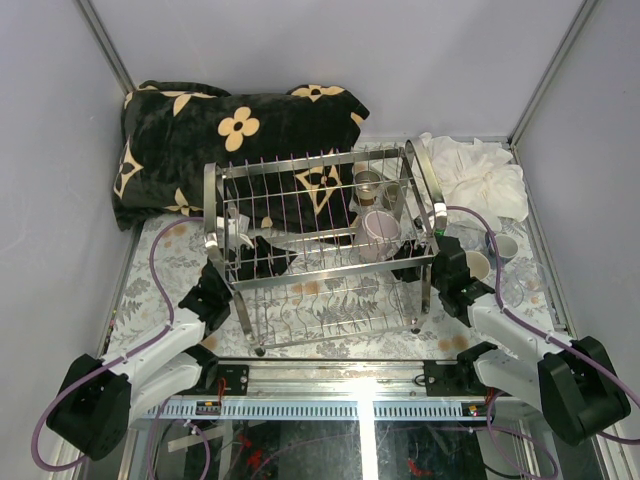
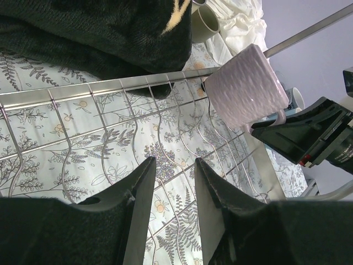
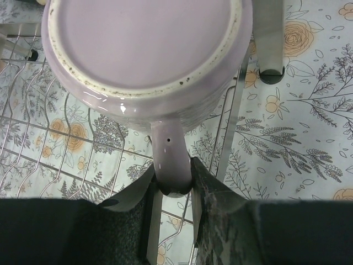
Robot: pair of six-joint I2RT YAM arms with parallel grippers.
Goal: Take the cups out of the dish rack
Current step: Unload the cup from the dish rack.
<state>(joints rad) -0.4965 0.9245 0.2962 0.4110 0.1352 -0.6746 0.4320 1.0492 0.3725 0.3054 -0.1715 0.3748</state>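
The pink-mauve mug (image 3: 146, 55) is held by its handle (image 3: 172, 160), which is pinched between the 2 fingers of the right gripper (image 3: 174, 178); the jaws are closed on the handle alone, and the body of the mug is not touched by them. The mug is found at the right end of the dish rack (image 1: 330, 274), inside the wire frame, with 2 grey cups (image 1: 370, 182) seen behind it in the rack. The mug is tipped over, so that its flat base is turned back toward the right wrist and its long axis is carried ahead of the fingers and inward, toward the middle of the rack. The load is therefore placed wholly beyond the fingertips and off to 1 side of the grip, which is judged likely to let the mug swing about its handle. An upright end post (image 3: 270, 38) of the rack is seen just beside the mug, on the side toward the open table (image 1: 170, 250), so the way out is judged to be back along the mug's own axis and past that post. A cream cup (image 1: 478, 265) is stood on the table right of the rack, near the right arm, and the space there is judged the natural setting-down place. The left gripper (image 2: 175, 165) is held with its fingers apart and nothing between them, low by the wire tier; the mug is seen up and to its right, well apart from it.
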